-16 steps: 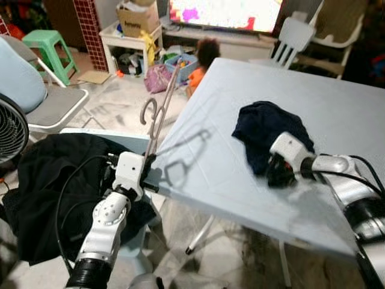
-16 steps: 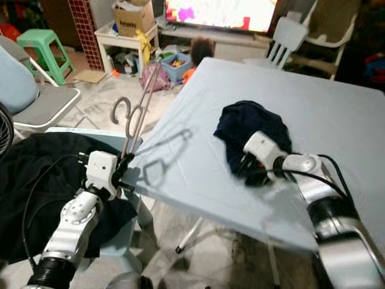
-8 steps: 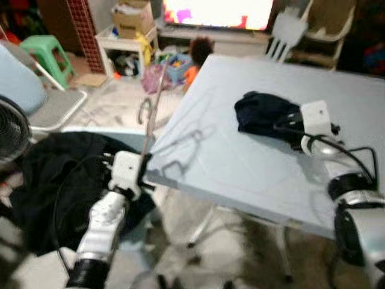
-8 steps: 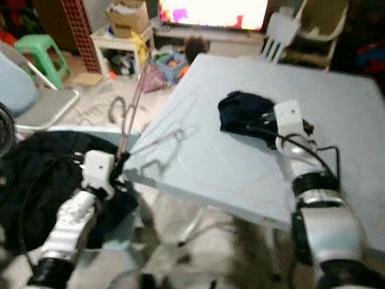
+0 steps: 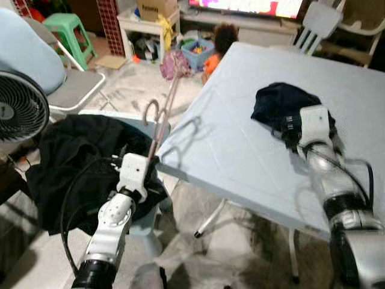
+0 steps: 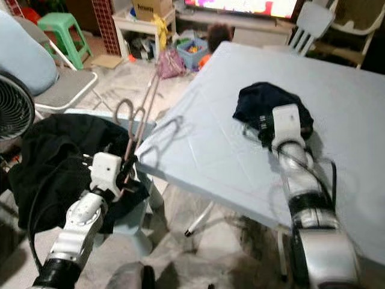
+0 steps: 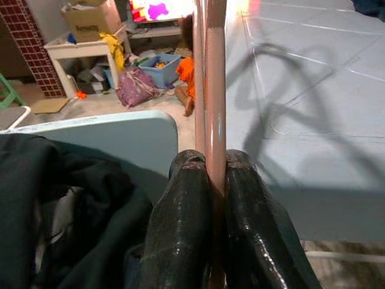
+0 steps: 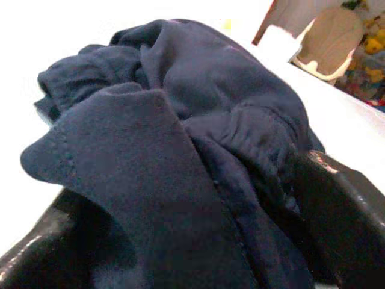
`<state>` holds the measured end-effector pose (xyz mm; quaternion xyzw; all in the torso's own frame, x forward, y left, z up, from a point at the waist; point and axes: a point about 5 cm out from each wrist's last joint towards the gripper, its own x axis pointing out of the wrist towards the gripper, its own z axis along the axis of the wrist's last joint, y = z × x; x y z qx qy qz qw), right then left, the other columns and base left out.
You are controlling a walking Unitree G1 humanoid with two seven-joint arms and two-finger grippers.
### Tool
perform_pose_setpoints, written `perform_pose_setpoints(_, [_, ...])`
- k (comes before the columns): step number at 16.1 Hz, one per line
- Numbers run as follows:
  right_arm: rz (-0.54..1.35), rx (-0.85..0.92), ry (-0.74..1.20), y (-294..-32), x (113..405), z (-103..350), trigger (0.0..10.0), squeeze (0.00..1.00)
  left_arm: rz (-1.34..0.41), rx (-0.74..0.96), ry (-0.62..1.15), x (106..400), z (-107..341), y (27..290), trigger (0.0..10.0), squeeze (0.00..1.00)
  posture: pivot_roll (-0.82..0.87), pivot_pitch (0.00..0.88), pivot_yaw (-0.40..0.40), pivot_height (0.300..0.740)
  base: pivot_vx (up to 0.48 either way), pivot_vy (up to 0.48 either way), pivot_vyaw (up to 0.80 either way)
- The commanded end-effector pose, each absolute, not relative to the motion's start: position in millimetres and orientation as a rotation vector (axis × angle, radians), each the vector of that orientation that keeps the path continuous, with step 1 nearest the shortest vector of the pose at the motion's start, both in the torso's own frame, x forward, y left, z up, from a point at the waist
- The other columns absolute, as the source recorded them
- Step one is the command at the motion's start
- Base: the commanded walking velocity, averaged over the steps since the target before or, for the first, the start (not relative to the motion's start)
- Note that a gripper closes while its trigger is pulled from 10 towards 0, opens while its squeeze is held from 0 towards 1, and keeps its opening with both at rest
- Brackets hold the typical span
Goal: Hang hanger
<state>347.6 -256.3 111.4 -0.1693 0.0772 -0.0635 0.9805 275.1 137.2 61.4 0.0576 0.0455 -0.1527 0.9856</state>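
Observation:
My left gripper [image 5: 150,161] is shut on the lower end of a pink hanger [image 5: 163,114], just off the front left corner of the pale blue table [image 5: 240,156]. The hanger stands tilted up and away, its hook on the left. In the left wrist view the two fingers [image 7: 186,198] press on the pink rod [image 7: 215,90]. A crumpled dark navy garment [image 5: 280,99] lies on the table. My right gripper [image 5: 290,127] rests at its near edge. The right wrist view has the fingers [image 8: 337,205] spread wide, with the cloth [image 8: 180,120] bunched between them.
A black heap of clothes [image 5: 78,156] lies on a light blue chair left of the table. Further left are a fan [image 5: 21,111], a grey folding chair [image 5: 75,90] and a green stool [image 5: 63,24]. A person [image 5: 219,48] sits on the floor beyond the table.
The camera has shifted. My right gripper has moved from the garment's front edge round to its near right side. The left gripper still holds the hanger upright.

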Motion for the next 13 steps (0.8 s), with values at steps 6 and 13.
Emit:
perform_pose_setpoints(6, [0.219, -0.388, 0.261, -248.7, 311.9, 85.0, 10.0, 0.0, -0.353, 0.148, 0.116, 272.9, 59.1, 134.9, 10.0, 0.0, -0.02, 0.0, 0.0, 0.74, 0.0, 0.0, 0.0])
perform_pose_setpoints(13, [0.531, -0.21, 0.055, -245.9, 308.5, 144.3, 10.0, 0.0, -0.382, 0.164, 0.142, 271.4, 55.9, 132.4, 10.0, 0.0, -0.02, 0.0, 0.011, 0.74, 0.0, 0.0, 0.0])
